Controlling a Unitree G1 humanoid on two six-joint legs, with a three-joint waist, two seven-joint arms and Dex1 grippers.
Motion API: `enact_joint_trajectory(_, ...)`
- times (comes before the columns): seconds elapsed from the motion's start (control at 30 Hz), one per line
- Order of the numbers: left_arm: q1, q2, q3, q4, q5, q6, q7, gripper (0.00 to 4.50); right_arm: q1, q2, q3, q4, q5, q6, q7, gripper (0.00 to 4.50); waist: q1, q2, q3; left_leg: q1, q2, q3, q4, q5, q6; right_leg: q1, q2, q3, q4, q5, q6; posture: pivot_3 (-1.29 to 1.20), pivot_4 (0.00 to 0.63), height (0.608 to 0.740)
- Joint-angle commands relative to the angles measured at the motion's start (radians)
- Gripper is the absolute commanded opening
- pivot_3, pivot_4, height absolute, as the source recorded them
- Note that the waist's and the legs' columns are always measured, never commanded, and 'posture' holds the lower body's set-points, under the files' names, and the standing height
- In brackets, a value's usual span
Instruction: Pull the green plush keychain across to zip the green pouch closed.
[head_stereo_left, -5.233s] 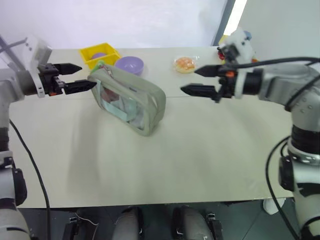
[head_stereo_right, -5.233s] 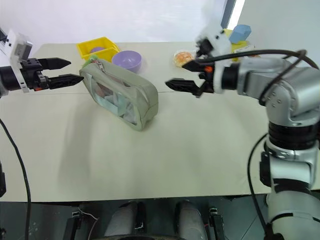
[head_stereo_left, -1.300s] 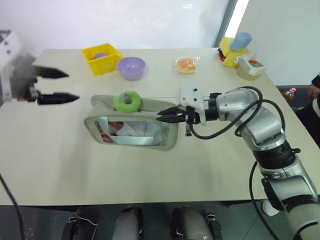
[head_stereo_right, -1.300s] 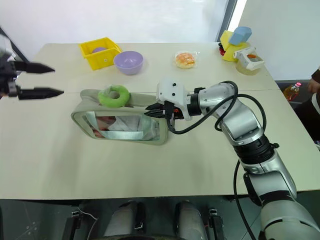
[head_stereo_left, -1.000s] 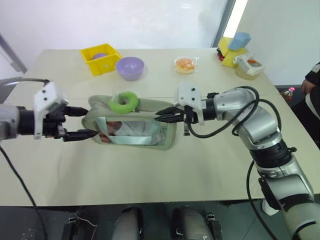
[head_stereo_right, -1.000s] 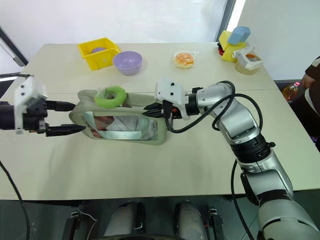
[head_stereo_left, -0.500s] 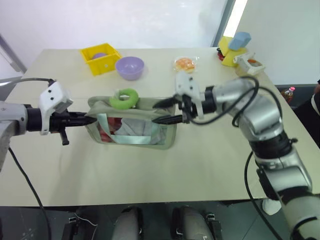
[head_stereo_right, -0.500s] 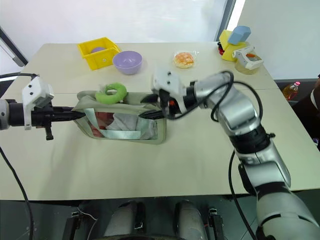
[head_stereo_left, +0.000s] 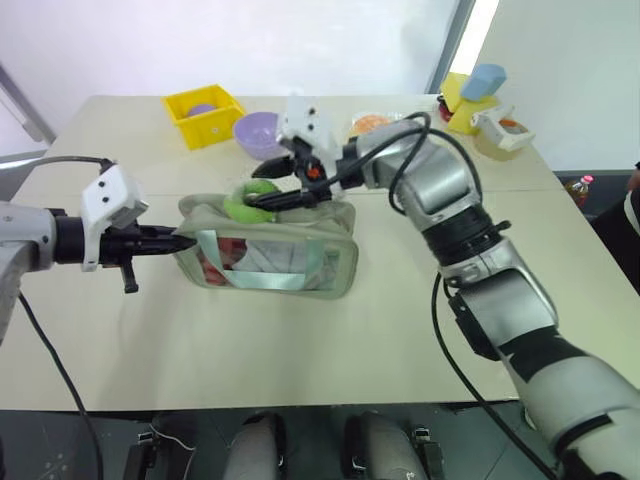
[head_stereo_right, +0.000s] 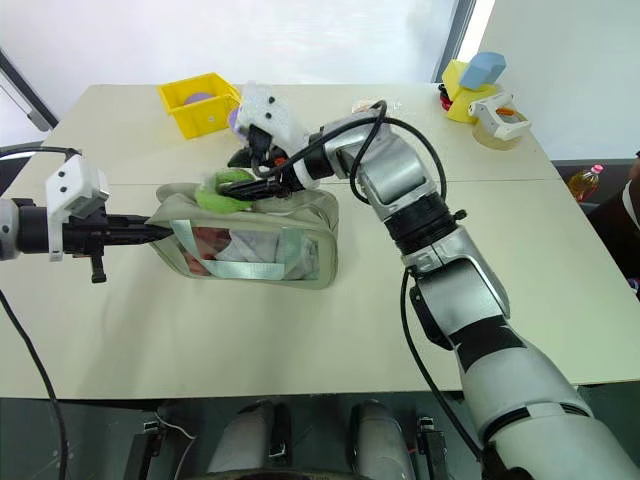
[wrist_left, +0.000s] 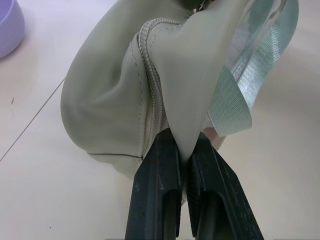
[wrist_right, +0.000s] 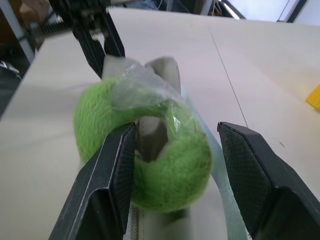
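Note:
The green pouch (head_stereo_left: 272, 262) stands upright mid-table, its clear window facing me. My left gripper (head_stereo_left: 176, 240) is shut on the fabric at the pouch's left end, and the left wrist view shows both fingers (wrist_left: 156, 192) pinching a fold of the green pouch (wrist_left: 112, 95) beside the zipper. The green plush keychain (head_stereo_left: 247, 205) sits on top of the pouch near that end. My right gripper (head_stereo_left: 256, 190) reaches in from the right, open, with a finger on either side of the green plush keychain (wrist_right: 155, 172). One finger (wrist_right: 107, 195) touches the plush and the other stands clear.
At the back of the table (head_stereo_left: 300, 350) stand a yellow bin (head_stereo_left: 201, 116) and a purple bowl (head_stereo_left: 252, 130), partly behind my right wrist. A wrapped bun (head_stereo_left: 368, 125) and yellow and blue items (head_stereo_left: 470, 98) lie at the back right.
My left gripper closed on the pouch's left end. My right gripper let go of the right end, opened, and swung left over the pouch to straddle the keychain.

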Motion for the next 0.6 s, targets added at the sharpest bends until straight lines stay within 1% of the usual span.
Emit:
enact_joint_trajectory(0.03, -0.012, 0.002, 0.007, -0.027, -0.004, -0.005, 0.012, 0.00, -0.012, 0.004, -0.023, 0.002, -0.012, -0.016, 0.013, 2.66, -0.001, 0.000, 0.000, 0.000, 0.000, 0.000, 0.000, 0.000, 0.000, 0.000, 0.000, 0.000, 0.000, 0.000, 0.000, 0.00, 0.150, 0.739)
enact_joint_trajectory(0.07, -0.011, 0.002, 0.008, -0.026, -0.003, -0.006, 0.013, 0.00, -0.015, 0.001, -0.040, -0.007, 0.003, 0.003, 0.021, 2.66, -0.001, 0.000, 0.000, 0.000, 0.000, 0.000, 0.000, 0.000, 0.000, 0.000, 0.000, 0.000, 0.000, 0.000, 0.000, 0.00, 0.150, 0.739)
enact_joint_trajectory(0.13, -0.009, 0.002, 0.008, -0.025, -0.003, -0.008, 0.014, 0.00, -0.013, -0.016, -0.068, -0.041, 0.033, 0.040, 0.043, 2.13, 0.001, 0.000, 0.000, 0.000, 0.000, 0.000, 0.000, 0.000, 0.000, 0.000, 0.000, 0.000, 0.000, 0.000, 0.000, 0.00, 0.150, 0.739)
enact_joint_trajectory(0.17, -0.009, 0.001, 0.006, -0.023, -0.002, -0.010, 0.016, 0.00, -0.008, -0.032, -0.078, -0.064, 0.040, 0.054, 0.054, 1.80, 0.001, 0.000, 0.000, 0.000, 0.000, 0.000, 0.000, 0.000, 0.000, 0.000, 0.000, 0.000, 0.000, 0.000, 0.000, 0.00, 0.150, 0.739)
enact_joint_trajectory(0.27, -0.013, -0.004, 0.001, -0.020, 0.000, -0.011, 0.022, 0.00, 0.002, -0.084, -0.113, -0.132, 0.065, 0.116, 0.073, 0.27, 0.002, 0.000, 0.000, 0.000, 0.000, 0.000, 0.000, 0.000, 0.000, 0.000, 0.000, 0.000, 0.000, 0.000, 0.000, 0.00, 0.150, 0.739)
enact_joint_trajectory(0.3, -0.016, -0.006, -0.001, -0.016, 0.001, -0.013, 0.023, 0.00, 0.002, -0.105, -0.130, -0.157, 0.078, 0.149, 0.074, 0.04, 0.002, 0.000, 0.000, 0.000, 0.000, 0.000, 0.000, 0.000, 0.000, 0.000, 0.000, 0.000, 0.000, 0.000, 0.000, 0.00, 0.150, 0.739)
enact_joint_trajectory(0.5, -0.021, -0.017, -0.012, 0.003, 0.011, -0.027, 0.021, 0.00, 0.005, -0.281, -0.215, -0.275, 0.097, 0.292, 0.040, 0.04, 0.004, 0.000, 0.000, 0.000, 0.000, 0.000, 0.000, 0.000, 0.000, 0.000, 0.000, 0.000, 0.000, 0.000, 0.000, 0.00, 0.150, 0.739)
enact_joint_trajectory(0.6, -0.018, -0.019, -0.013, 0.009, 0.010, -0.029, 0.020, 0.00, 0.045, -0.411, -0.232, -0.334, 0.065, 0.323, 0.015, 0.04, 0.006, 0.000, 0.000, 0.000, 0.000, 0.000, 0.000, 0.000, 0.000, 0.000, -0.001, 0.000, 0.000, 0.000, 0.000, 0.00, 0.150, 0.739)
